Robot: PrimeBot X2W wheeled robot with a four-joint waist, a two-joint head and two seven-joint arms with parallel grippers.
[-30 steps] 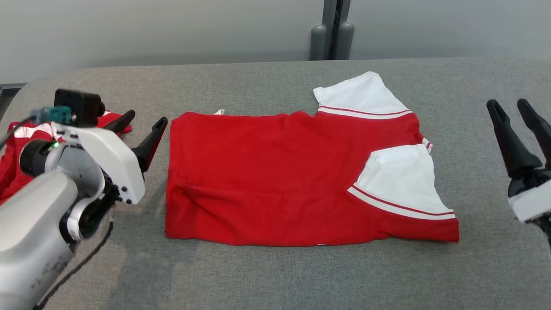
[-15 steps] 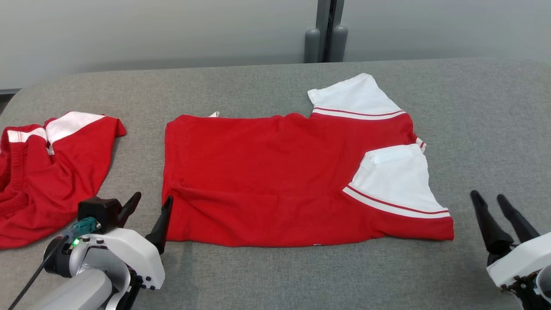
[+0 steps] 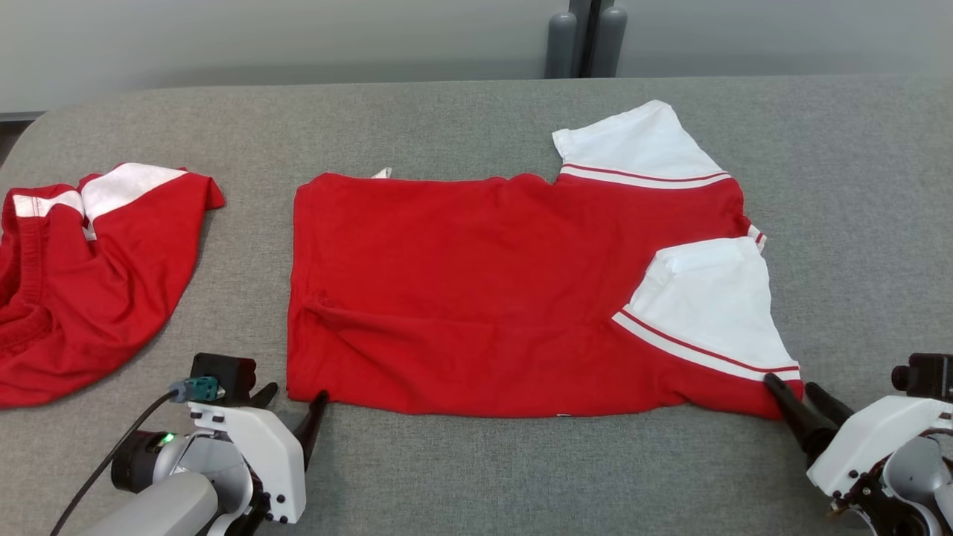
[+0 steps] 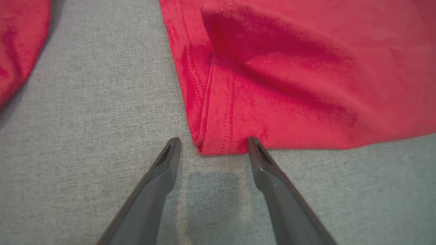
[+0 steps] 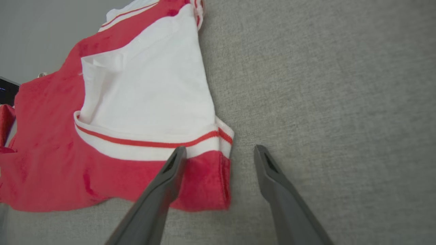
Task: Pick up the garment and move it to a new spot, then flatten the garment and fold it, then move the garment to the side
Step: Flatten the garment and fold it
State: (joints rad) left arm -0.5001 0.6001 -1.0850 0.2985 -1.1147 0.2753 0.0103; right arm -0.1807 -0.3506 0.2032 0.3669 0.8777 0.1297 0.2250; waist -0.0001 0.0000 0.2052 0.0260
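I have the garment [image 3: 484, 290] lying flat in the middle of the table [image 3: 476, 476], red with two white sleeves [image 3: 707, 305] at its right end, each edged by a thin red stripe. My left gripper [image 3: 295, 392] sits low at the garment's near left corner with its jaws wide and nothing in them. In the left wrist view the gripper [image 4: 214, 139] straddles that corner: one finger tip touches the near hem and the other rests over bare table just beside the side edge. A crease runs up from the corner along the doubled hem [image 4: 204, 102]. My right gripper [image 3: 791, 383] is at the near right corner, also spread wide and empty. In the right wrist view the gripper [image 5: 220, 147] has one finger lying over the red cloth below the white band [image 5: 150, 149], while the other stands over bare table just off the garment's edge, so the corner lies between them. A second red cloth [image 3: 82, 283] sits crumpled at the table's left side, well apart from the garment. Two grey posts [image 3: 588, 37] stand behind the far edge.
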